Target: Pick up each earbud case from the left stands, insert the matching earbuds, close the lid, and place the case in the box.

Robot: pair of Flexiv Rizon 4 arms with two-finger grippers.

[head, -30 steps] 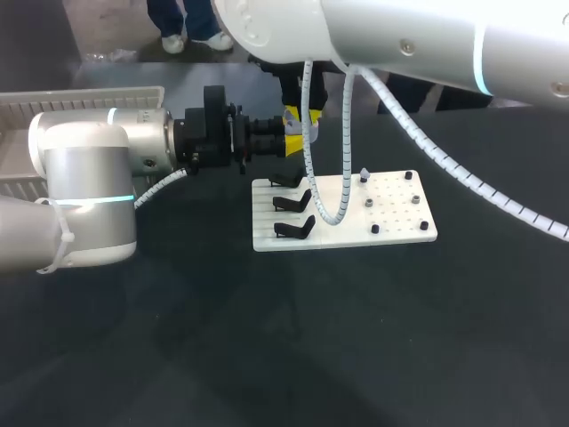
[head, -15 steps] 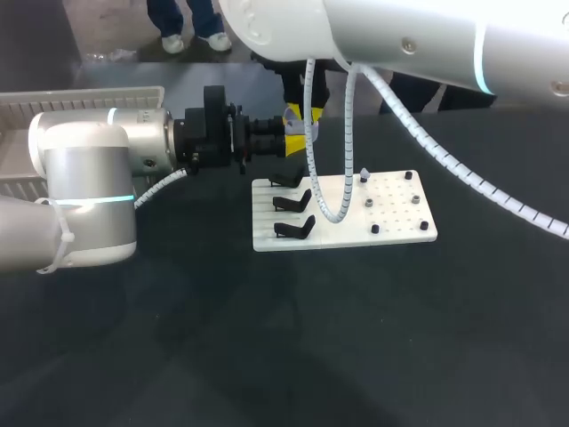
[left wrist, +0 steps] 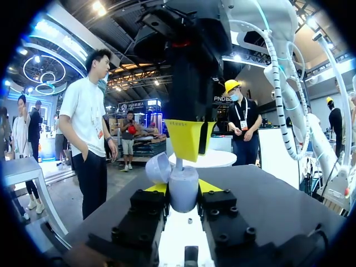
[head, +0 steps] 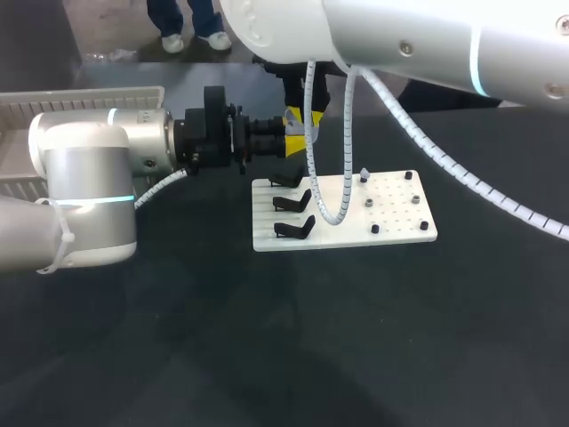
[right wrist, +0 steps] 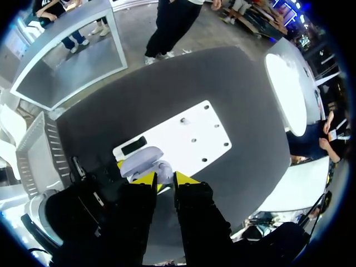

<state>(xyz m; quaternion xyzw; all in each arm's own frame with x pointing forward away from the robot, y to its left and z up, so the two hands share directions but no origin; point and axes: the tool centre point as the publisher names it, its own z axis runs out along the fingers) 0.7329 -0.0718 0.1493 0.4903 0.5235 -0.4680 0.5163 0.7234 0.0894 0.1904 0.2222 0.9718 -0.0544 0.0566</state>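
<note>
My left fingers [left wrist: 157, 188] are clamped on the pale earbud case [left wrist: 183, 192], one yellow tip against each side. They hold it upright in the air above the dark surface [head: 267, 338], with its lid [left wrist: 158, 167] swung open to one side. Straight over the open case, my right fingers [left wrist: 186, 139] point down, drawn almost together on a small white earbud [left wrist: 179, 163] whose stem reaches down to the case's mouth. Beyond and below lies the white board [head: 391, 213], with three black stands [head: 293, 227] bare on its left part and small pegs on its right. Farther off at my left sits the grey box [head: 53, 102].
</note>
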